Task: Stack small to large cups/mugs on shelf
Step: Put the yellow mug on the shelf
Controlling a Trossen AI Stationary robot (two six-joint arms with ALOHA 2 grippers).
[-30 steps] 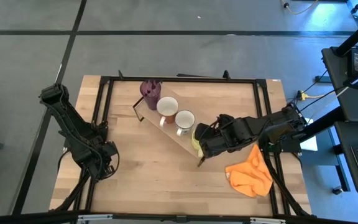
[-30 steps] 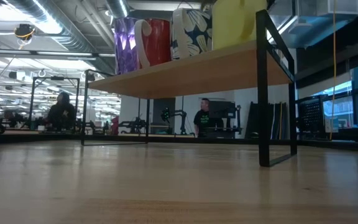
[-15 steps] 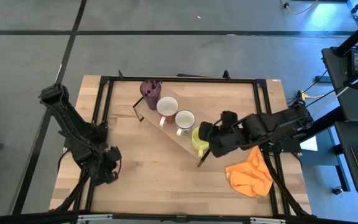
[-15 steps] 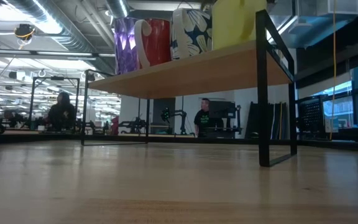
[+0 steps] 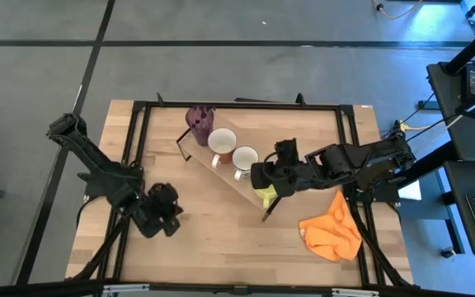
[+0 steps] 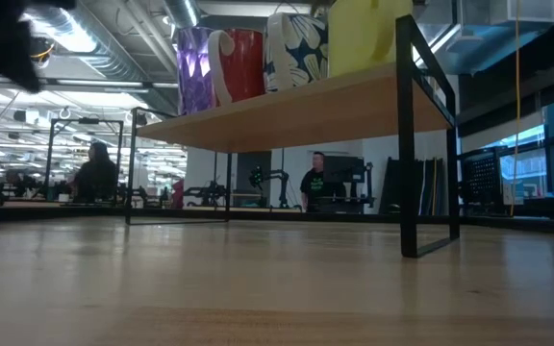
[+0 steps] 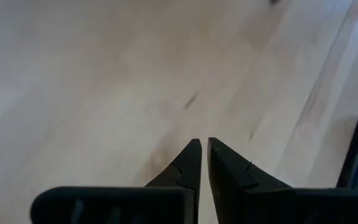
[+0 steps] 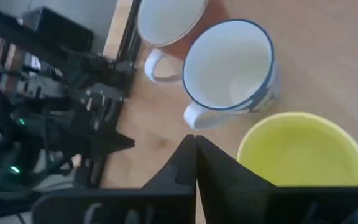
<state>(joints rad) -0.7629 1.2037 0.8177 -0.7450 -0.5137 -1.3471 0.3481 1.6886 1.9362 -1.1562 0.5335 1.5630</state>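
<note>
Four cups stand in a row on the light-wood shelf [image 5: 239,188] [image 6: 306,108], which runs aslant across the table. From the far end they are the purple tumbler [image 5: 199,122] [image 6: 193,67], the brownish mug [image 5: 222,142] [image 8: 166,22], the white-grey mug [image 5: 245,158] [image 8: 229,65] and the yellow-green mug [image 5: 262,196] [image 8: 300,146]. My right gripper [image 5: 262,176] [image 8: 195,146] hovers shut over the shelf between the white-grey and yellow-green mugs and partly hides the latter from above. My left gripper [image 5: 162,219] [image 7: 204,149] is shut over bare tabletop on the near left.
An orange cloth [image 5: 331,233] lies on the table near the right edge, beside the right arm. A dark metal frame [image 5: 237,106] runs around the tabletop. Bare wood lies between the left gripper and the shelf. People sit in the room beyond the table [image 6: 94,173].
My right gripper first drew back toward the table's right, baring the yellow-green mug, then swung left and farther over the shelf, above that mug's far rim. My left gripper moved toward the table's right, out over open wood. The cups stayed where they were.
</note>
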